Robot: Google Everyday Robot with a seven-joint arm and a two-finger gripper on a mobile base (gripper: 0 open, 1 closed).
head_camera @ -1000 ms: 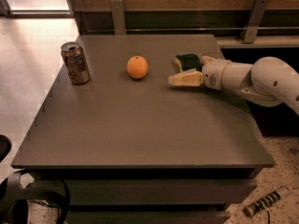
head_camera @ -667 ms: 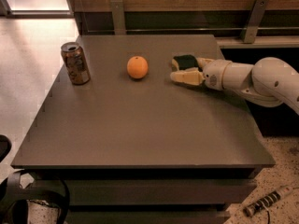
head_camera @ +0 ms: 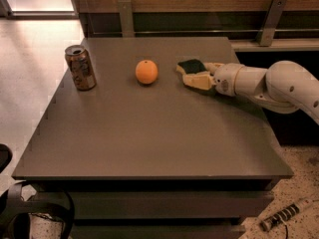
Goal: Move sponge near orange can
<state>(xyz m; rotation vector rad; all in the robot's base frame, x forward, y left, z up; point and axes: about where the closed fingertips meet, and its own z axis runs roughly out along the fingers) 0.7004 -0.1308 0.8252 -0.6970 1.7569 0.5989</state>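
Note:
The sponge, dark green on top with a pale yellow edge, lies on the table at the back right, right of a round orange fruit. My gripper reaches in from the right, low over the table, with its cream fingers closed on either side of the sponge. The orange can, with a brownish mottled label and a silver rim, stands upright near the table's far left edge, well away from the sponge.
The orange fruit sits between the sponge and the can. A wall with a rail and two metal brackets runs behind the table. The white arm spans the right edge. Black cables lie on the floor at lower left.
The fingers have closed in on the sponge. The sponge has shifted slightly left and toward the front with the gripper. The can and the fruit have not moved.

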